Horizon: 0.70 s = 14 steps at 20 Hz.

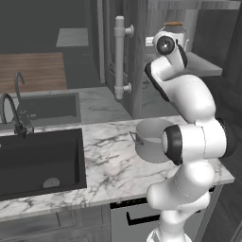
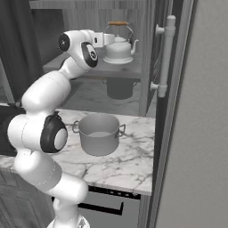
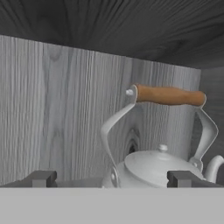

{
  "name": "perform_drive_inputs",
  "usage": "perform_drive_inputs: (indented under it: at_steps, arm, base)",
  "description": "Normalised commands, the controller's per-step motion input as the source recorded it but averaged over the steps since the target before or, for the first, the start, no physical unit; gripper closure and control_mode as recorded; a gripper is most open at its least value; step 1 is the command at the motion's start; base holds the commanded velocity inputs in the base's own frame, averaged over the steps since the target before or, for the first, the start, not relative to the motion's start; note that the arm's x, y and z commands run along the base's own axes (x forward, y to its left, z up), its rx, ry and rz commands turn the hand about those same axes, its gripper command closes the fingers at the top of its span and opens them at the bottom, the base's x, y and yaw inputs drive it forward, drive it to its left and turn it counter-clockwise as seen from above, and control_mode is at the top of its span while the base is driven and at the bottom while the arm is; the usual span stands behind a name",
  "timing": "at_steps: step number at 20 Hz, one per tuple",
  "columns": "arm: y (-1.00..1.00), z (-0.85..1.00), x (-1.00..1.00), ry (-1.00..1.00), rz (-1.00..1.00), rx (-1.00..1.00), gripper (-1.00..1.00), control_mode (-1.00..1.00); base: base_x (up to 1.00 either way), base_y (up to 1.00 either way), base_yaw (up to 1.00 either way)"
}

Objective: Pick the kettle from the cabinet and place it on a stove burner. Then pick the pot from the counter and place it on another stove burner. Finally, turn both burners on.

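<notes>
Kettle (image 2: 118, 49) on cabinet (image 2: 147, 53) shelf, upright, spout toward door side; pot (image 2: 99, 133) on worktop (image 2: 124, 164) below, untouched

Gripper (image 3: 111, 178) at kettle's body level, jaws spread wide, nothing held; wooden handle piece (image 3: 169, 95) sits above fingertips (image 3: 40, 178), right of centre in hand view

Risks, as judgement:
- closing at this height: fingers meet rounded body, not handle, so slip or kettle pushed toward back wall
- off-centre approach may clip thin handle arm, tip kettle
- shelf ceiling close above, so wrist could strike on lift
- careless withdrawal could bring kettle down over pot
</notes>
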Motion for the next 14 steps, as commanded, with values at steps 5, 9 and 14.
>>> perform_drive_inputs:
  at_steps: [5,9,14]
  arm:
    - [-0.09,0.01,0.07,0.00,-0.06,0.00,-1.00,-1.00]
    - [-0.03,0.00,0.03,0.00,-0.08,0.00,-1.00,-1.00]
    - [0.00,0.07,0.02,0.00,-0.07,0.00,-1.00,-1.00]
  base:
    - [0.00,0.00,0.00]
    - [0.00,0.00,0.00]
    - [0.00,0.00,0.00]
